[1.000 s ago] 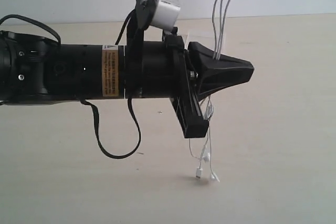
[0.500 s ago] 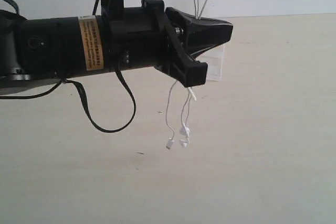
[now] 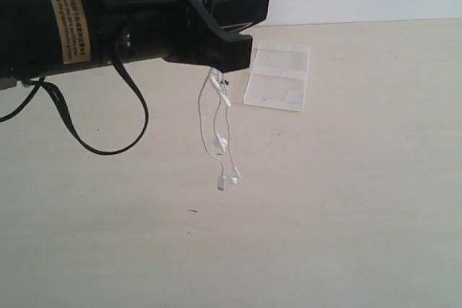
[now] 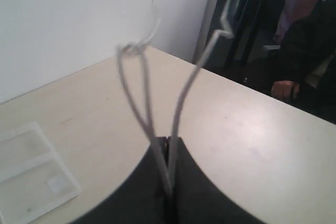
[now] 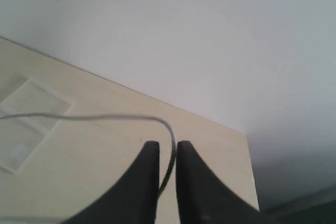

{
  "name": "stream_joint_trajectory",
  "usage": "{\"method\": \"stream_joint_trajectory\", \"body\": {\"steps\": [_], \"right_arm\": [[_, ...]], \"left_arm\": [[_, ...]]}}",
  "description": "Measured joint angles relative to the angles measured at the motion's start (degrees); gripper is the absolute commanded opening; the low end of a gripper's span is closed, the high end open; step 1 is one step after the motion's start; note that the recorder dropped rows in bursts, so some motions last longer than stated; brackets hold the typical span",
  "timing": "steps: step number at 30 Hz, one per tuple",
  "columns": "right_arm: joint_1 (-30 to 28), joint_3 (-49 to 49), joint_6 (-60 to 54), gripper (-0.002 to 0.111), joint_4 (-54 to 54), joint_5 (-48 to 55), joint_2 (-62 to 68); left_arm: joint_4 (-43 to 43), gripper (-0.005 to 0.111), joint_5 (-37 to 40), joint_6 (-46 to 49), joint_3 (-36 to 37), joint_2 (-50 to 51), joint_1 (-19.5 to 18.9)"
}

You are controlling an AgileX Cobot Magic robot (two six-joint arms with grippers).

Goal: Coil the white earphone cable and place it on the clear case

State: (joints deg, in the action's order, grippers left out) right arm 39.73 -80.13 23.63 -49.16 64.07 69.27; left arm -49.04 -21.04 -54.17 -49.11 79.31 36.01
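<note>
Left gripper [image 4: 168, 145]: pinches thin white earphone cable [image 3: 221, 141], dangling uncoiled
Right gripper [image 5: 164, 149]: opening, not clamped
Flat clear plastic case [image 3: 279, 70]: bare, cable's 2 o'clock

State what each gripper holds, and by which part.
Left gripper pinches the white earphone cable partway along, several strands bunched; the earbuds dangle below. Right gripper is opening, one strand of it loose between its fingers; which stretch cannot be told.

- The left arm [image 3: 137, 27] spans the upper left, above the tabletop [image 3: 361, 214], barring that side.
- The white earphone cable [image 3: 222, 95] dangles from it, just left of the clear case [image 3: 278, 81].
- Tabletop right of the case lies open.
</note>
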Motion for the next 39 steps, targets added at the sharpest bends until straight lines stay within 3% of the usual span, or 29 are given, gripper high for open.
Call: {"method": "stream_joint_trajectory", "body": {"steps": [4, 9, 13, 22, 30, 35, 39], "right_arm": [[-0.6, 3.0, 0.8, 0.035, 0.0, 0.0, 0.0], [-0.6, 6.8, 1.2, 0.065, 2.3, 0.2, 0.0], [-0.6, 8.1, 1.5, 0.067, 5.7, -2.7, -0.8], [-0.6, 33.0, -1.7, 0.067, 11.4, -52.4, -16.9], [-0.5, 41.3, 2.5, 0.067, 11.8, -72.8, -13.8], [-0.5, 45.2, 17.7, 0.067, -6.1, -90.3, -4.6], [-0.5, 45.2, 7.8, 0.067, -1.2, -98.3, -1.3]], "left_arm": [[0.0, 0.000, 2.0, -1.1, 0.0, -2.4, 0.0], [0.0, 0.000, 7.1, -1.3, 0.0, -4.7, 0.0], [-1.1, 0.000, 13.0, -1.3, 0.0, -5.8, 0.0], [-6.2, 0.000, 16.8, -1.5, 0.2, -13.6, 0.0], [-8.6, 0.000, 17.8, -1.5, 3.0, -17.9, 0.0], [-9.4, 0.000, 20.7, -0.9, 3.0, -18.1, 0.0], [-9.4, 0.000, 21.0, -0.7, 3.0, -18.1, 0.0]]}}
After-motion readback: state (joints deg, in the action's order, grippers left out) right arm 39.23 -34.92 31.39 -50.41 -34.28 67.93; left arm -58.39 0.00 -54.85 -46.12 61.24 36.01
